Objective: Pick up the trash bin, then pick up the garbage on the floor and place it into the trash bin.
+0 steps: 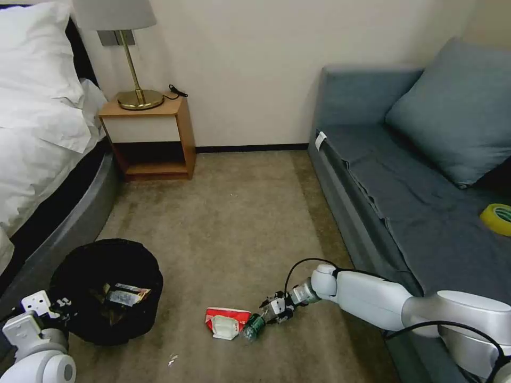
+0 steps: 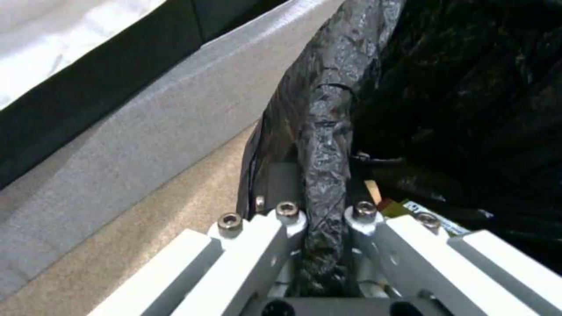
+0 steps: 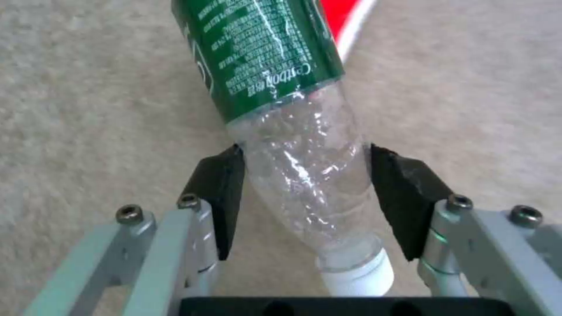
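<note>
The trash bin, lined with a crinkled black bag, is held up off the carpet at the lower left with some litter inside it. My left gripper is shut on the bin's near rim; in the left wrist view the fingers pinch the black-bagged rim. A green bottle lies on the floor beside a red-and-white packet. My right gripper is low at the floor, its black pads pressed on both sides of the bottle's clear neck, white cap toward the wrist.
A bed runs along the left, close behind the bin. A wooden nightstand with a lamp stands at the wall. A grey sofa lines the right side, with a yellow tape roll on its seat. Open carpet lies between.
</note>
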{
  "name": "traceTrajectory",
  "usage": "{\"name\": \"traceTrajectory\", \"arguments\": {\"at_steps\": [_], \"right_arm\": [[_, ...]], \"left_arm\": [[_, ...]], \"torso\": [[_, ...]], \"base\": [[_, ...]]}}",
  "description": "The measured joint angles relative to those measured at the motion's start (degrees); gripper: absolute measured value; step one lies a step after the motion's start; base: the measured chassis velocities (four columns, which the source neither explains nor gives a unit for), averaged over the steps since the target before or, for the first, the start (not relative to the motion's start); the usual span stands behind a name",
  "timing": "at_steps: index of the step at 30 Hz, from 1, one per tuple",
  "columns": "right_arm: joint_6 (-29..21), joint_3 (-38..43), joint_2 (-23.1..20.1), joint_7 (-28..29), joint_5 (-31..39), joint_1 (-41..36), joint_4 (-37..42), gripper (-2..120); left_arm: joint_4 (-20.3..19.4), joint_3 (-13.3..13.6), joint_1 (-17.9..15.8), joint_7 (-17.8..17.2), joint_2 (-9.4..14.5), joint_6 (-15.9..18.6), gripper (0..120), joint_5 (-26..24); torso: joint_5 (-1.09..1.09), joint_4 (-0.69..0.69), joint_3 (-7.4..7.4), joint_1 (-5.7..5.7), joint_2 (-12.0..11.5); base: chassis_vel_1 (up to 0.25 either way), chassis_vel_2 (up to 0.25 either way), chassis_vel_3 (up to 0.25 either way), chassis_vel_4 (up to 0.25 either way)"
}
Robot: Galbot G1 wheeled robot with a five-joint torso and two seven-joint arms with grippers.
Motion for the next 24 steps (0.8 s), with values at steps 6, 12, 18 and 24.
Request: {"name": "traceTrajectory", "arguments": {"at_steps": [6,12,18,24], "right_arm": [[0.1,4.0,-3.5,0.2,2.8,2.4,4.6,51],[-2.6,9.9,-6.2,1.2,11.3,6.2,14.0,51],[-9.5,11.4,-3.7,7.3,22.5,10.5,27.6,51],[-11.6,7.1,6.2,12.5,23.9,13.0,28.5,51]], "left_arm": [[-0.1,0.6,-0.3,0.0,0.1,0.1,2,0.2],[0.2,1.4,-0.5,0.0,0.0,0.2,2,0.8],[0.3,2.7,-0.8,0.0,-0.4,0.3,2,1.9],[-0.5,3.3,-0.6,0.1,-0.8,0.5,2,2.6]], "torso": [[0.01,-0.01,0.0,0.0,0.0],[-0.01,-0.01,0.0,0.0,0.0],[-0.01,0.0,0.0,0.0,0.0],[-0.01,0.03,0.0,0.0,0.0]], "base": [[0.0,0.0,0.0,0.0],[0.0,0.0,0.0,0.0],[0.0,0.0,0.0,0.0],[0.0,0.0,0.0,0.0]]}}
